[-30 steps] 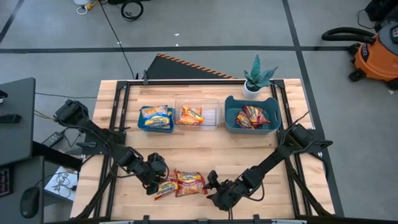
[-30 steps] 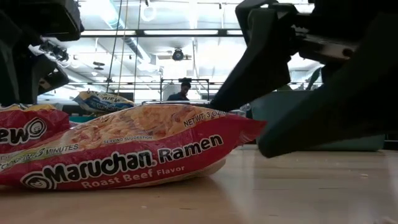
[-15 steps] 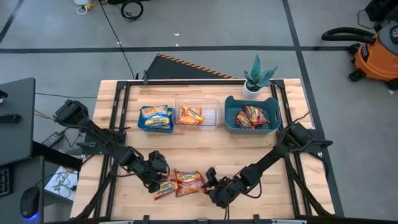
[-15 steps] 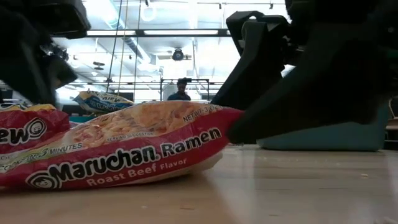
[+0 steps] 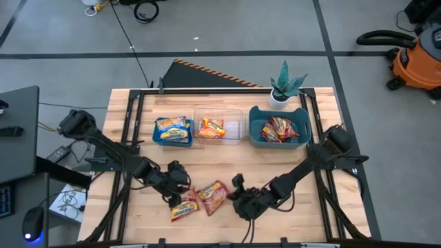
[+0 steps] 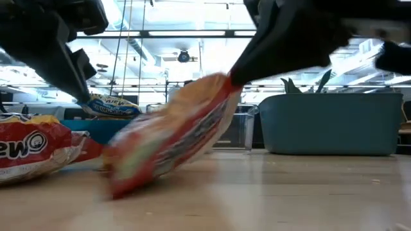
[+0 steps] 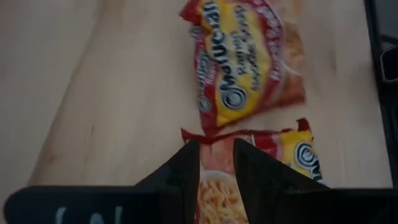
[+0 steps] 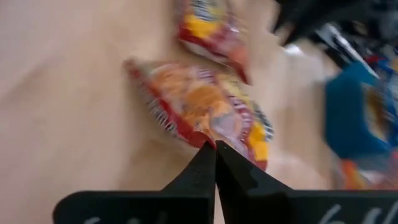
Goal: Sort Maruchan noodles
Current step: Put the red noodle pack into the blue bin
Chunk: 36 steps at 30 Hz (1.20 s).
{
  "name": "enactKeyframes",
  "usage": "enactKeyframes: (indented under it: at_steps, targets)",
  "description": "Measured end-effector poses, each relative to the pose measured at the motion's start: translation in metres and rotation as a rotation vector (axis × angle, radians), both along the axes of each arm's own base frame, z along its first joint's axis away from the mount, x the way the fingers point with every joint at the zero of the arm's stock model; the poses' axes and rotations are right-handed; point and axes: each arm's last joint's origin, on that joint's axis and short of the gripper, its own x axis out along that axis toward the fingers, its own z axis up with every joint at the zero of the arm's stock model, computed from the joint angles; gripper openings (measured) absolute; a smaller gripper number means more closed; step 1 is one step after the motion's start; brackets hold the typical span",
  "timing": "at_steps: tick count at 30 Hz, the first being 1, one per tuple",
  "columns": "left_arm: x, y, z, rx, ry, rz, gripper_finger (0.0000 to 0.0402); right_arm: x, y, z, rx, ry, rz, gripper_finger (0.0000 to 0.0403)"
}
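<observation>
We are pinching one end of a red packet (image 5: 213,197) in our right gripper (image 5: 236,195), fingers closed, tilting it off the counter (image 5: 275,165); our left gripper (image 5: 180,193), fingers parted, is hovering above another packet (image 5: 184,208).

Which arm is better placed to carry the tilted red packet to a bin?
The right: its gripper is pinching that red packet by one edge, lifting it. The left gripper is at the other packet.

Tilted red ramen packet (image 5: 213,197), one end lifted
</observation>
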Motion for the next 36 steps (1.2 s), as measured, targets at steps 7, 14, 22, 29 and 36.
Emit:
enactKeyframes:
  at_steps: [7,14,22,29,36]
  targets:
    - [0.006,0.021,0.02,0.003,-0.114,0.094,0.0102,-0.019,-0.028,0.053,0.0,-0.011,-0.115,0.0009]
    - [0.022,0.059,0.042,0.013,-0.257,0.145,0.0102,-0.043,-0.06,0.108,0.061,-0.071,-0.174,0.001]
    - [0.029,0.119,0.06,0.22,-0.355,0.214,0.0102,-0.066,-0.098,0.144,0.02,-0.081,-0.202,0.0007]
    - [0.027,0.167,0.083,0.307,-0.52,0.207,0.0102,-0.083,-0.13,0.175,0.059,-0.141,-0.157,0.0008]
    - [0.015,0.215,0.095,0.622,-0.545,0.239,0.0102,-0.104,-0.17,0.202,-0.013,-0.229,-0.209,0.0008]
